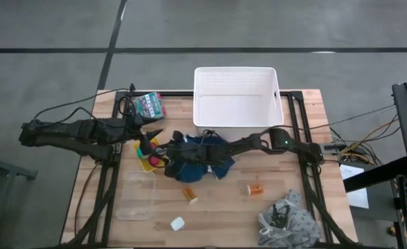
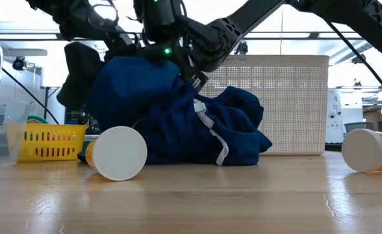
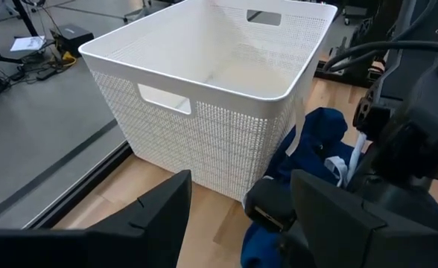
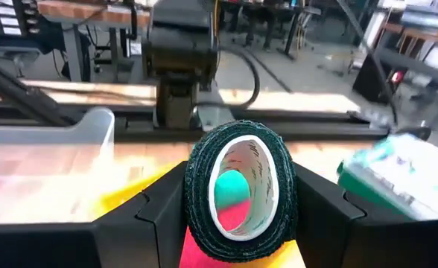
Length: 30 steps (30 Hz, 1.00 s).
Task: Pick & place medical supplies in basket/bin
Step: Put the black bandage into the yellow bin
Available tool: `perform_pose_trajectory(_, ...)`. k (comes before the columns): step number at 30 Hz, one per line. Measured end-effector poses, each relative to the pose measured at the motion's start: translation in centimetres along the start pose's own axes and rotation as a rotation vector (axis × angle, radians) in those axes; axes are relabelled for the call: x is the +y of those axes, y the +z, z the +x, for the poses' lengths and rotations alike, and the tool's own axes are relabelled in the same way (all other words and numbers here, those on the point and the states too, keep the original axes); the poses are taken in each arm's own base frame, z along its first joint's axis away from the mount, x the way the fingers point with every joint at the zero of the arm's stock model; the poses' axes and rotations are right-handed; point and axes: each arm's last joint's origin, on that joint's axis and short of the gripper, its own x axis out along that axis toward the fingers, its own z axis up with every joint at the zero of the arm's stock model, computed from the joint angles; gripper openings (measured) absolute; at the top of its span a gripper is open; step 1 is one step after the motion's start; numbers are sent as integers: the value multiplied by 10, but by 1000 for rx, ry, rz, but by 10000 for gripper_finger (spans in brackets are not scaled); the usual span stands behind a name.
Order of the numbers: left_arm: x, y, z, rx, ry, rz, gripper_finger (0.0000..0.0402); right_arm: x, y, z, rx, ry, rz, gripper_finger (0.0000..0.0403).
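Fuzzy dark-green tape roll (image 4: 240,192) clamped in right hand (image 4: 241,223), left hand (image 3: 237,216) part-open, empty

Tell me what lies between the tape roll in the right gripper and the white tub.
The blue garment lies heaped between the tape roll in the right gripper and the tub.

Two dark, jointed arms trail black cables; a small green light glows near one wrist.
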Motion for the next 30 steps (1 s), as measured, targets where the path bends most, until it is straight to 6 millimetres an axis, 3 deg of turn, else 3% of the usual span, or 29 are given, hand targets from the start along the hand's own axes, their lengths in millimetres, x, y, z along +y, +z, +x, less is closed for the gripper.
perform_pose_trajectory(15, 0, 0, 0, 2, 0, -2, 238, 3, -32, 8, 98, 7, 30, 189)
perform_pose_trajectory(30, 0, -1, 0, 5, 0, -1, 238, 2, -27, 8, 89, 7, 6, 189)
